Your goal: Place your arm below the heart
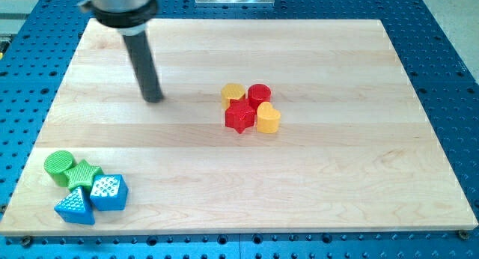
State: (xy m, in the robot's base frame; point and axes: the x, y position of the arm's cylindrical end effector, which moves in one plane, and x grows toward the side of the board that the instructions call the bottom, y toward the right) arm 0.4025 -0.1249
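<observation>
A yellow heart block (268, 118) lies near the board's middle, in a tight cluster with a red star (240, 117) on its left, a red cylinder (259, 95) above it and a yellow hexagon (233, 94) at the cluster's upper left. My tip (153, 99) rests on the board well to the left of this cluster, a little higher in the view than the heart. The rod rises from it to the view's top left.
At the board's bottom left corner sit a green cylinder (58, 166), a green star (83, 174), a blue triangle (75, 206) and a blue cube (109, 192). The wooden board (337, 177) lies on a blue perforated table (449, 34).
</observation>
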